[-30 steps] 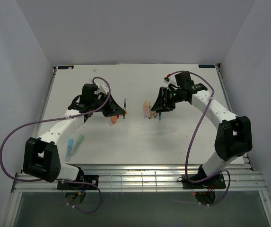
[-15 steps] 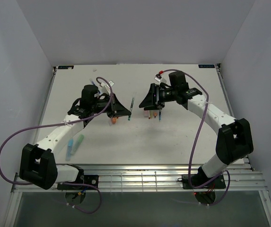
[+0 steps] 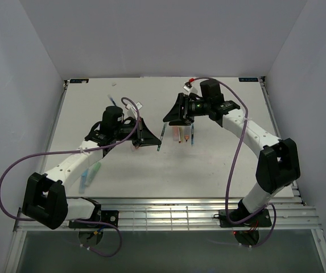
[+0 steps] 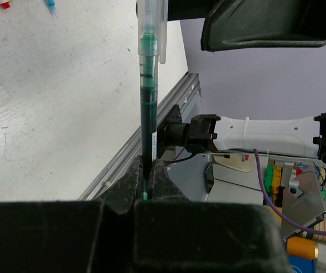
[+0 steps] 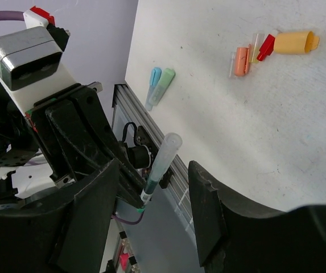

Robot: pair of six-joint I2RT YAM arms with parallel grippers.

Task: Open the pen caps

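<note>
Left gripper (image 4: pixel 145 176) is clamped tight on the lower end of a green pen (image 4: pixel 146 114), which points across toward the right arm. The pen's clear cap (image 4: pixel 152 28) sits on its far tip. My right gripper (image 5: pixel 156 165) faces it with jaws parted. The capped tip lies in the gap between the two fingers with space showing on both sides, so that gripper holds nothing.

Seen from above, the grippers meet just left of the table's middle. The left one reaches in from 8 o'clock and the right one from 2 o'clock. Several loose pens (image 3: pixel 180 136) lie side by side on the surface at 3 o'clock from the held pen, just below the right gripper. A blue highlighter (image 3: pixel 85 178) and a green highlighter (image 3: pixel 96 169) lie together at 8 o'clock from the left gripper, close to the left arm. In the right wrist view, an orange cap (image 5: pixel 242 61), a red cap (image 5: pixel 267 44) and a yellow cap (image 5: pixel 295 41) lie loose on the surface at 1 o'clock.

The table (image 3: pixel 219 170) is flat matt white with faint scuffs. A slatted metal rail (image 3: pixel 168 213) runs along its edge at 6 o'clock, where both arm bases are bolted. Plain pale lilac-grey walls (image 3: pixel 163 40) enclose the other three sides. Purple cables (image 3: pixel 3 176) loop from each arm.
</note>
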